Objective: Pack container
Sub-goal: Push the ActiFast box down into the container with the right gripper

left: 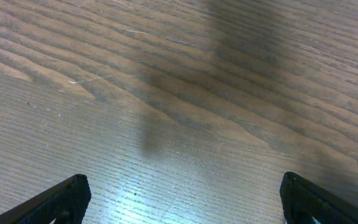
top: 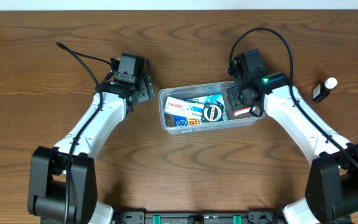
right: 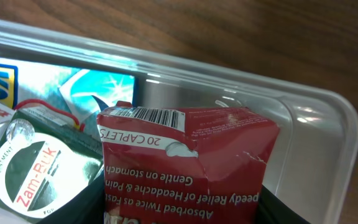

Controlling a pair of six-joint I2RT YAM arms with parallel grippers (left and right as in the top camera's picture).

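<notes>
The clear plastic container [top: 185, 129] lies at the table's middle, with small boxes and a green Zam-Buk box [top: 215, 112] inside. My right gripper [top: 244, 107] is at the tub's right end, shut on a red caplet box [right: 185, 155] that stands upright inside the container's corner [right: 328, 102], beside the Zam-Buk box. Dark fingers flank the box on both sides in the right wrist view. My left gripper [top: 143, 87] hovers just left of the tub. It stands open [left: 182, 199] over bare wood, nothing between its fingers.
A small black bottle with a white cap [top: 324, 89] lies on the table at the far right. A white and red Panadol box [top: 178, 107] fills the tub's left part. Cables loop behind both wrists.
</notes>
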